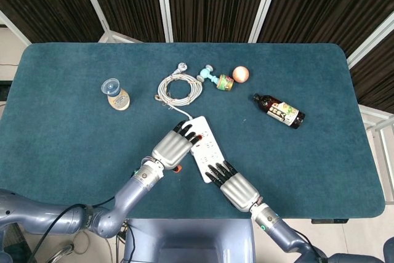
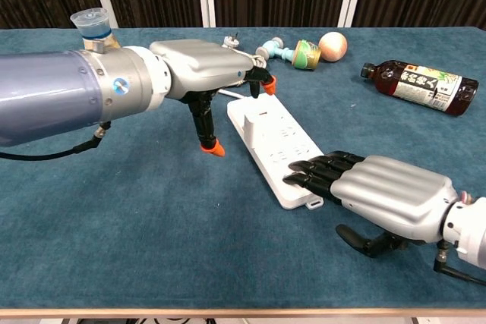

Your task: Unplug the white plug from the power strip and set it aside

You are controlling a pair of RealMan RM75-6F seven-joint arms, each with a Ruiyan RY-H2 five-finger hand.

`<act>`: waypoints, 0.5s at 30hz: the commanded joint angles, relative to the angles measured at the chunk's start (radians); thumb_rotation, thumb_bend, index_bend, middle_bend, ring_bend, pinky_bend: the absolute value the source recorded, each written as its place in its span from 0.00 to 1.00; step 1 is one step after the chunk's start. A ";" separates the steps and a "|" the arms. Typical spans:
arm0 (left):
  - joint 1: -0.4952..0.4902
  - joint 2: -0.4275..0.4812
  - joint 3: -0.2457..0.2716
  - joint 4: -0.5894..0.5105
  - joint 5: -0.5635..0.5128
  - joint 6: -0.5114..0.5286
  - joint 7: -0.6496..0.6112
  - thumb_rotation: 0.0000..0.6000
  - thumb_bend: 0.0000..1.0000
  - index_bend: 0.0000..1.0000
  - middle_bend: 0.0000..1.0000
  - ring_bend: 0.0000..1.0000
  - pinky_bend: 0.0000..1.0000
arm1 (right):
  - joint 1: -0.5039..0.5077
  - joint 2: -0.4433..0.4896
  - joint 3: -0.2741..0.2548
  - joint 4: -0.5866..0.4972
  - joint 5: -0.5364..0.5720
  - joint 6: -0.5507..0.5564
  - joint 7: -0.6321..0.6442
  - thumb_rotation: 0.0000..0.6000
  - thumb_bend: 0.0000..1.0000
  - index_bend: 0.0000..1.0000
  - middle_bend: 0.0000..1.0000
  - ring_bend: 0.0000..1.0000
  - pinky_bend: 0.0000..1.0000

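- Left hand (image 2: 209, 73) hangs open over the strip's (image 1: 205, 148) far end, fingers spread, thumb down at its nine o'clock, grasping nothing.
- Right hand (image 2: 387, 187) lies flat, fingertips pressing the near end, holding nothing.
- Plug (image 2: 258, 117) sits seated at the strip's twelve o'clock end.
- Pinch it squarely, then pull straight up.

Robot lab: teal felt-topped table (image 1: 61, 152), dark pleated curtains (image 1: 209, 4) behind, scattered test props.

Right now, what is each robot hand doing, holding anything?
Left robot hand: open, holding nothing, fingertips at the power strip's far end.
Right robot hand: open, fingers flat on the strip's near end, gripping nothing.
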 commanded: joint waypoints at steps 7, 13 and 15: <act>-0.072 -0.025 -0.003 0.073 -0.036 -0.049 -0.008 1.00 0.08 0.18 0.21 0.05 0.02 | 0.002 0.010 -0.007 -0.006 0.009 0.012 -0.001 1.00 0.67 0.03 0.03 0.00 0.00; -0.124 -0.009 0.021 0.109 -0.040 -0.111 -0.001 1.00 0.09 0.18 0.20 0.05 0.02 | 0.002 0.011 -0.013 -0.001 0.018 0.016 0.005 1.00 0.67 0.03 0.03 0.00 0.00; -0.131 -0.010 0.024 0.116 -0.042 -0.115 -0.015 1.00 0.09 0.19 0.21 0.05 0.02 | 0.003 0.010 -0.015 0.002 0.021 0.017 0.007 1.00 0.67 0.03 0.03 0.00 0.00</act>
